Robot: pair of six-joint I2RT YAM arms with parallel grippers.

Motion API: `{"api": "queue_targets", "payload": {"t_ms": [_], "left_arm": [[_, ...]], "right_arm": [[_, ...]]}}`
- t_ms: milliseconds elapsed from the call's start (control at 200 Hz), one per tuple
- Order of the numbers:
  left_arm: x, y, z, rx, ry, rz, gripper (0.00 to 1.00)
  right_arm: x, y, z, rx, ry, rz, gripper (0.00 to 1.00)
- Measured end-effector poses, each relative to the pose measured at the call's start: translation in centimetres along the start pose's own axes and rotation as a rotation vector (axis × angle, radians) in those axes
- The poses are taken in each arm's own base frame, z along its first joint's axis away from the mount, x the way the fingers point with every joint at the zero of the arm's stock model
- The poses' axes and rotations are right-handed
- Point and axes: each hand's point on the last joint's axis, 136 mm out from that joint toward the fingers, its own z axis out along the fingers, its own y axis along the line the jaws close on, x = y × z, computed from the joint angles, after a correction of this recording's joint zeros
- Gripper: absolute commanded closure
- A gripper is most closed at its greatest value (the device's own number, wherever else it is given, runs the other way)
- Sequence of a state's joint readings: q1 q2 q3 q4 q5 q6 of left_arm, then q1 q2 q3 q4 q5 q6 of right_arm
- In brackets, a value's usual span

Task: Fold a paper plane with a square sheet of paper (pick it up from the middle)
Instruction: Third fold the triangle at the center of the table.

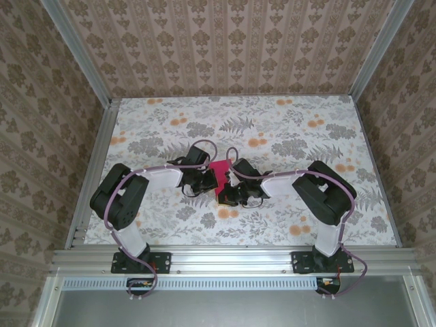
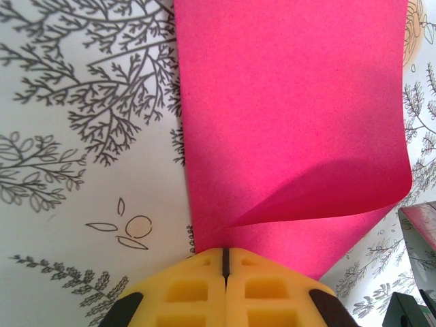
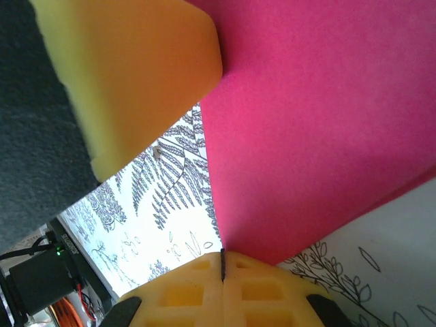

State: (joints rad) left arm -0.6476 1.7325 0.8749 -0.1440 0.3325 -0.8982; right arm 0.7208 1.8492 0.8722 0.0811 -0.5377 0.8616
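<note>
Paper: square sheet of paper (image 1: 220, 170), magenta-red, mid-table between the two grippers.
Left gripper: left gripper (image 1: 206, 182) is at the sheet's left side. On the left wrist camera its yellow fingers (image 2: 197, 289) are pressed fully together, with the sheet's edge pinched in the seam.
Right gripper: right gripper (image 1: 231, 193) is at the sheet's right side. Its fingers (image 3: 187, 296) are also closed tight, and the sheet (image 3: 327, 122) comes straight out of the seam.
Paper shape: on the left wrist camera the sheet (image 2: 293, 102) spreads away from the gripper, one corner curled over in a soft curve (no sharp crease visible).
Contact: left gripper's yellow pad (image 3: 136, 68) touches the sheet's far edge on the right wrist camera.
Table: floral-print table (image 1: 286, 136) under the sheet.
</note>
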Motion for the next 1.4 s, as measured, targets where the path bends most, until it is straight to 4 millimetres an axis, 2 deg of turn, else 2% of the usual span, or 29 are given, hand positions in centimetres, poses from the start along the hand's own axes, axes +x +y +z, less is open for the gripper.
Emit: {"api": "queue_targets", "payload": {"t_ms": [170, 270, 405, 575, 760, 1030, 1250, 1400], "left_arm": [[0.0, 0.0, 0.0, 0.0, 0.0, 0.0, 0.98], [0.0, 0.0, 0.0, 0.0, 0.0, 0.0, 0.98], [0.0, 0.0, 0.0, 0.0, 0.0, 0.0, 0.98], [0.0, 0.0, 0.0, 0.0, 0.0, 0.0, 0.98], [0.0, 0.0, 0.0, 0.0, 0.0, 0.0, 0.98], [0.0, 0.0, 0.0, -0.002, 0.002, 0.0, 0.98], [0.0, 0.0, 0.0, -0.011, 0.009, -0.003, 0.98], [0.0, 0.0, 0.0, -0.013, 0.011, -0.001, 0.98]], "right_arm": [[0.0, 0.2, -0.1, 0.001, 0.001, -0.002, 0.94], [-0.4, 0.8, -1.0, -0.009, -0.019, -0.007, 0.94], [-2.1, 2.2, -3.4, -0.046, -0.086, -0.037, 0.94], [-4.2, 1.9, -4.5, -0.035, -0.128, -0.043, 0.95], [-5.3, 1.1, -3.5, 0.002, -0.12, -0.043, 0.95], [-5.0, -1.2, -2.0, 0.054, -0.079, -0.009, 0.97], [-5.4, -2.3, -2.1, 0.071, -0.092, 0.029, 0.97], [-5.5, -2.3, -2.2, 0.067, -0.096, 0.042, 0.96]]}}
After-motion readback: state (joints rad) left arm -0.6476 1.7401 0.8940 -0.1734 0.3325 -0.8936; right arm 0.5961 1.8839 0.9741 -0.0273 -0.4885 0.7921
